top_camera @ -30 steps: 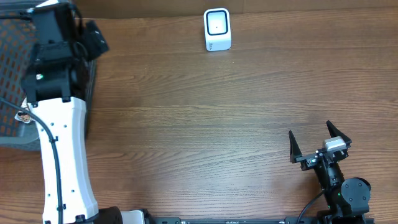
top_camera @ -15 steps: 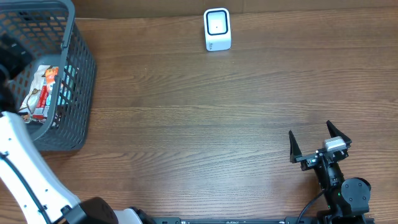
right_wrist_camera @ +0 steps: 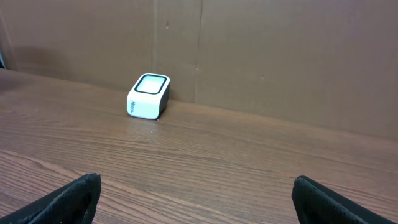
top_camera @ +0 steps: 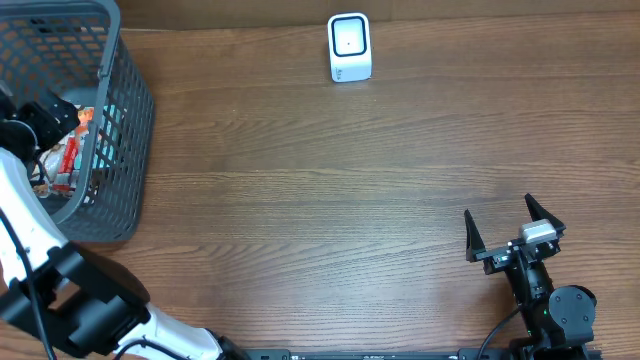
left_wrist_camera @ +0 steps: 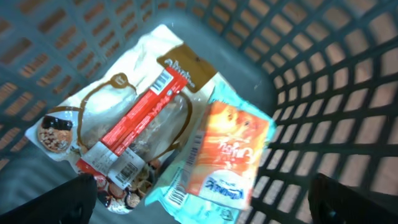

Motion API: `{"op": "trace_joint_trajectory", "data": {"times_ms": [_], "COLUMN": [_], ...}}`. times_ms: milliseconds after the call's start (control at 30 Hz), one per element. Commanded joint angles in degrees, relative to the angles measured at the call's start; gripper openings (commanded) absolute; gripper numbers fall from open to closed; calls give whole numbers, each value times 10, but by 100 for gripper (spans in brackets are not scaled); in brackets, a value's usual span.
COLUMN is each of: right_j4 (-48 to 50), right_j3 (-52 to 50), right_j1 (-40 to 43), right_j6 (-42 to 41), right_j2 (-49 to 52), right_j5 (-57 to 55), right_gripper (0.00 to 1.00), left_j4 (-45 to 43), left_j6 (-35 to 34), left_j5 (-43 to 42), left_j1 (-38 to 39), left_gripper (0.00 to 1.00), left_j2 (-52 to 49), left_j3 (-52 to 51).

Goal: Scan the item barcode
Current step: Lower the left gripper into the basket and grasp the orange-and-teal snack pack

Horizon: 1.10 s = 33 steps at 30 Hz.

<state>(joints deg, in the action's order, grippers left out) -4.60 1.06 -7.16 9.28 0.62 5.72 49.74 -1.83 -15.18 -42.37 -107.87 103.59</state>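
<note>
Overhead, the grey plastic mesh basket (top_camera: 130,120) stood at the rear left corner of the brown wooden tabletop (top_camera: 330,200). The left gripper (left_wrist_camera: 211,202) hung over its inside, jaws spread wide and holding nothing. The left wrist view showed two packets lying on the basket floor: a clear-and-white snack pouch with a red strip (left_wrist_camera: 124,130) and, overlapping its edge, an orange-and-teal packet (left_wrist_camera: 227,155), each with a printed barcode facing up. The white box-shaped scanner (top_camera: 349,47) sat at the rear edge near the middle, well apart from the basket. The right gripper (top_camera: 500,215) rested near the front right corner, jaws spread and empty.
</note>
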Motion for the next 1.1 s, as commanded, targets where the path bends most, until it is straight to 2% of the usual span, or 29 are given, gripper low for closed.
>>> {"op": "trace_joint_trajectory", "data": {"times_ms": [0,333,567,867,967,1067], "right_j4": [2,2,2,2,2,2], "right_j3": [-6,-6,-6,-6,-6,-6], "right_j1": [2,2,2,2,2,2], "right_j6": [2,2,2,2,2,2], "right_j2": [-4,-4,-4,-4,-4,-4], "right_j5": [0,0,0,0,0,0], "right_gripper": [100,100,100,100,100,100], "left_j4": [-4,6,16,17,17,17], "left_j6": [36,84,118,119,119,119], "left_j5": [-14,-54,-49,-9,-9,-9], "left_j1": [5,20,43,46,48,49], "left_gripper": [100,100,100,100,93,78], "left_j2": [-12,-78,-116,-150,-156,-157], "left_j3": [8,7,7,7,7,7]}}
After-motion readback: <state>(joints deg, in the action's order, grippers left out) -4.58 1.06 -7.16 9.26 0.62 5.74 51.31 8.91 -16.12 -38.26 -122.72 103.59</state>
